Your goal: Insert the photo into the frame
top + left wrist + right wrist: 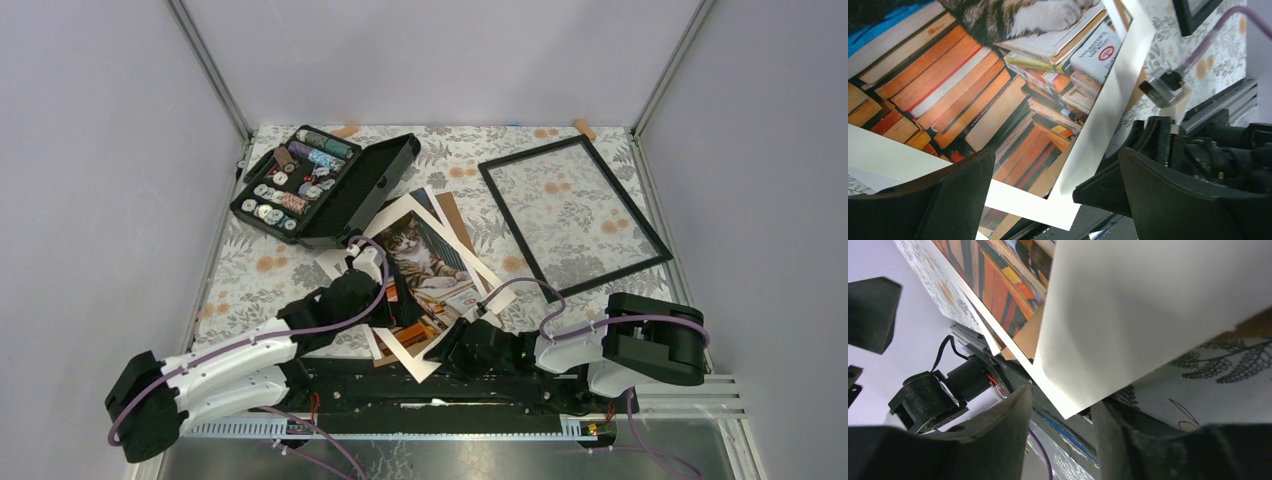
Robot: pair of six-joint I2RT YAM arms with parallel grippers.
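Observation:
The photo [425, 255], a tabby cat among colourful books with a wide, loose white mat on top, lies askew on a pile of sheets mid-table. Its book stacks fill the left wrist view [973, 90]. My left gripper [398, 300] hovers open over its near edge [1058, 200], both fingers apart and touching nothing. My right gripper [452, 340] is at the mat's near corner. That white corner [1068, 407] pokes between its fingers [1063, 440], with gaps on both sides. One right finger [1118, 180] sits under the curled mat. The thin black frame [575, 215] lies apart at the back right.
An open black case of thread spools [320, 185] stands at the back left, touching the pile. A cream sheet and brown board [455, 215] stick out under the photo. The arms' black base rail [450, 385] runs just below the mat's corner. Grey walls enclose the floral table [250, 270].

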